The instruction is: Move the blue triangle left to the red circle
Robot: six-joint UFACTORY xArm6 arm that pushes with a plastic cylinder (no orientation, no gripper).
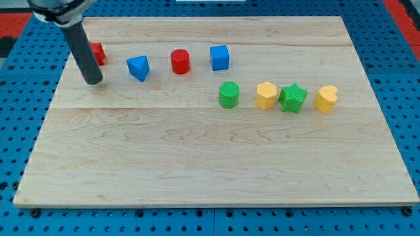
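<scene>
A wooden board (197,164) lies on a blue pegboard surface, seen from above and in front. The arm carries no claw, so nothing opens or closes; it ends in a dark rod, and my tip (94,81) rests on the board near its upper left corner.

Just to the view's right of my tip, a short gap away, sits the blue triangle (138,67). Further right in the same row stands the red circle (180,61), apart from the triangle with bare wood between them. The triangle already sits on the circle's left side, but not up against it. Judging from this, the job is partly done at best: what is left is a short push rightward to close that gap, and my tip is well placed on the triangle's far side.

Eight blocks in all:
- Blue, two: the triangle and a blue cube (220,58) beyond the circle.
- Red, two: the circle and a red block (98,52) partly hidden behind the rod.
- Green, two: a green cylinder (228,94) and a green star (293,98).
- Yellow, two: a yellow hexagon (266,94) and a yellow heart (326,98).
</scene>
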